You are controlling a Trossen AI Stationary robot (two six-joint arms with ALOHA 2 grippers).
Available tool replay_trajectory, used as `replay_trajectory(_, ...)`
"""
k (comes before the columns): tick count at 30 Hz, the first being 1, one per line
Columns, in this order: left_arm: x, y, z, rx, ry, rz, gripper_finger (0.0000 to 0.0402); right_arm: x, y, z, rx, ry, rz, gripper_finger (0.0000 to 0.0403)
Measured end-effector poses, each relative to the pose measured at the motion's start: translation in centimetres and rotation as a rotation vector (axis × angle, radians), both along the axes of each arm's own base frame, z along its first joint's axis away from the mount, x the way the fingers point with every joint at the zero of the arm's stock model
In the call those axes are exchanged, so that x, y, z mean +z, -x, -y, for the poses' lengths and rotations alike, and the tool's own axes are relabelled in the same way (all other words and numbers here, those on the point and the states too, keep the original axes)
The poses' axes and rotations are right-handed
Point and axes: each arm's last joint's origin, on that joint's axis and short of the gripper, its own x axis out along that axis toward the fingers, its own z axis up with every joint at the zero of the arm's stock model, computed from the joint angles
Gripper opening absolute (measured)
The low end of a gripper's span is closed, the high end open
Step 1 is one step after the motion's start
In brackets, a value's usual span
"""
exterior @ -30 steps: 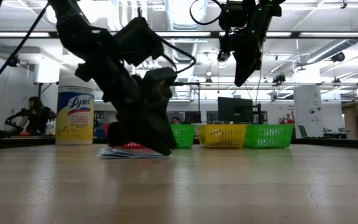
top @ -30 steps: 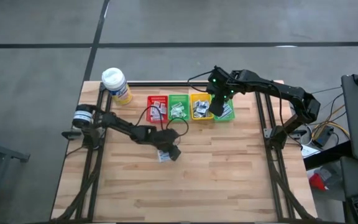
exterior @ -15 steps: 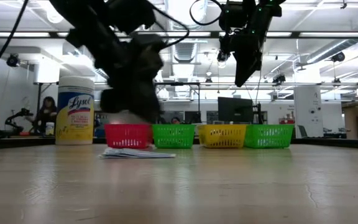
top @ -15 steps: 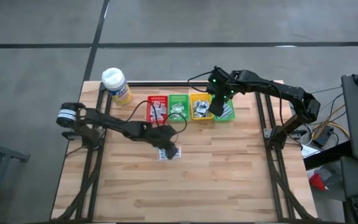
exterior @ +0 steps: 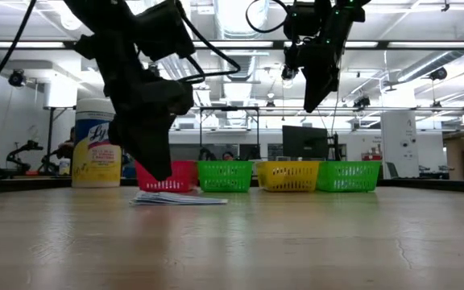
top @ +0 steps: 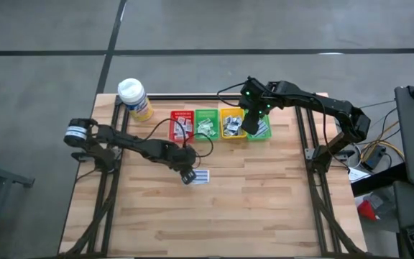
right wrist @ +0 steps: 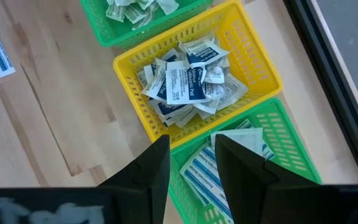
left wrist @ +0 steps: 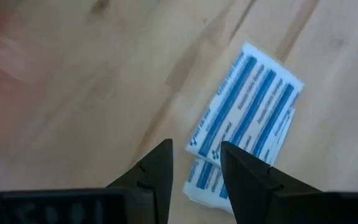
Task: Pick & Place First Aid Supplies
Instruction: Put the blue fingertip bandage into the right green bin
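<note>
Bins (top: 221, 124) behind packets (top: 200, 176) — bottle (top: 134, 98) far corner.

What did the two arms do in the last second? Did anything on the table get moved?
The left pincer has lifted off the blue-striped packets and drawn back toward its own side, leaving them uncovered on the table; its fingers are open and empty. The packets shifted a little toward the bins. The right pincer has kept hovering over the yellow bin and the neighbouring green bin, unmoved.
</note>
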Motion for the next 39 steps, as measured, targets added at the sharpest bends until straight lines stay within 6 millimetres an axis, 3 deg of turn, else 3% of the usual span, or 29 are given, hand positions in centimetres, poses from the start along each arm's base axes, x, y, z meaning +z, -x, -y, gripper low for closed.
replay_trajectory(9, -1.6, -0.4, 0.0, -0.085, -0.031, -0.053, 0.0128, 0.0, 0.0, 0.0, 0.000, 0.002, 0.004, 0.0123)
replay_trajectory(32, -0.9, -1.1, 0.3, -0.134, -0.036, -0.022, 0.0128, 0.1, -0.2, 0.1, 0.000, 0.013, 0.024, 0.0123)
replay_trajectory(39, -2.2, -1.3, 0.6, -0.170, -0.033, -0.063, 0.0128, 0.2, -0.3, 0.2, -0.011, 0.016, 0.039, 0.0123)
